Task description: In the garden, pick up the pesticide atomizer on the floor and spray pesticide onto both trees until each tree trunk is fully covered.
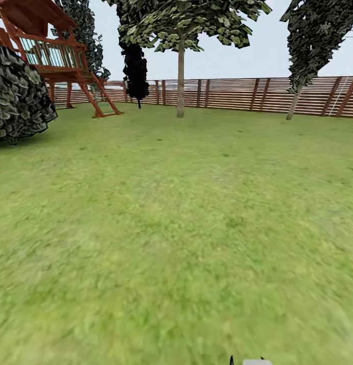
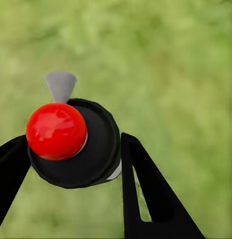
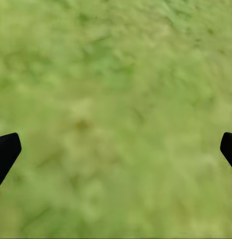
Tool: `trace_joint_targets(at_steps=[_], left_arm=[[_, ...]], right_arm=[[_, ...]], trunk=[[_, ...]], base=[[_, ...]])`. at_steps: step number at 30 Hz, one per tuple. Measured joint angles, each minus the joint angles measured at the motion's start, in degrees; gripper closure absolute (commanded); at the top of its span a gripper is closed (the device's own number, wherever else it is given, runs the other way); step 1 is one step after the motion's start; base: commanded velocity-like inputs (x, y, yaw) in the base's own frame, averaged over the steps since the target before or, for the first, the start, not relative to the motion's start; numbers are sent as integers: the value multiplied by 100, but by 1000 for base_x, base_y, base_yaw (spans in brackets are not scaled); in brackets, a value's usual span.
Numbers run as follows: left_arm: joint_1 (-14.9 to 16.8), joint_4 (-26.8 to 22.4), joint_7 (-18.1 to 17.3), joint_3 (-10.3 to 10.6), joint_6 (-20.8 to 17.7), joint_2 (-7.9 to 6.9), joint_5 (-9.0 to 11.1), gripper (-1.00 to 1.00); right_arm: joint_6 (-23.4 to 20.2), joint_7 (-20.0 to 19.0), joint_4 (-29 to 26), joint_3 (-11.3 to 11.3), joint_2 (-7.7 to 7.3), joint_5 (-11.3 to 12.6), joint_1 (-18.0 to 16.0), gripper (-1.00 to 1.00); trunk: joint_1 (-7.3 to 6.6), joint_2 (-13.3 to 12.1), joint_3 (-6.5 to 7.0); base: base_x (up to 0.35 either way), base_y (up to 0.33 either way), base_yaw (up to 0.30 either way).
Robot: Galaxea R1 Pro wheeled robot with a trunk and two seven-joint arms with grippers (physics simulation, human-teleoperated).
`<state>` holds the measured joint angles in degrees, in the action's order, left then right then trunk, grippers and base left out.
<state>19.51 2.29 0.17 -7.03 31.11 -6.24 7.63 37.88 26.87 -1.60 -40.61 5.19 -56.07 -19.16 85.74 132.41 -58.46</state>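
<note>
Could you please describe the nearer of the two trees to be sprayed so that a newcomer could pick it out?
Follow the slatted wooden fence along the lawn's far edge. In front of it, right of the playhouse, stands the tree. Its bare upright grey-brown trunk and broad leafy crown distinguish it from the narrow dark columnar tree beside it.

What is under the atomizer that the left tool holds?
Under the pesticide atomizer, gripped in the left tool, blurred green lawn shows on all sides. The patch straight beneath it is covered by the bottle's black body and red top.
</note>
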Motion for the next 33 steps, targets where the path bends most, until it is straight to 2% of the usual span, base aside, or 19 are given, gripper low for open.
trace_joint_targets(at_steps=[33], left_arm=[[0, -9, 3, 9, -16, 0, -14, 100]], right_arm=[[18, -6, -171, 20, 0, -22, -9, -100]], trunk=[[0, 0, 0]], base=[[339, 0, 0]])
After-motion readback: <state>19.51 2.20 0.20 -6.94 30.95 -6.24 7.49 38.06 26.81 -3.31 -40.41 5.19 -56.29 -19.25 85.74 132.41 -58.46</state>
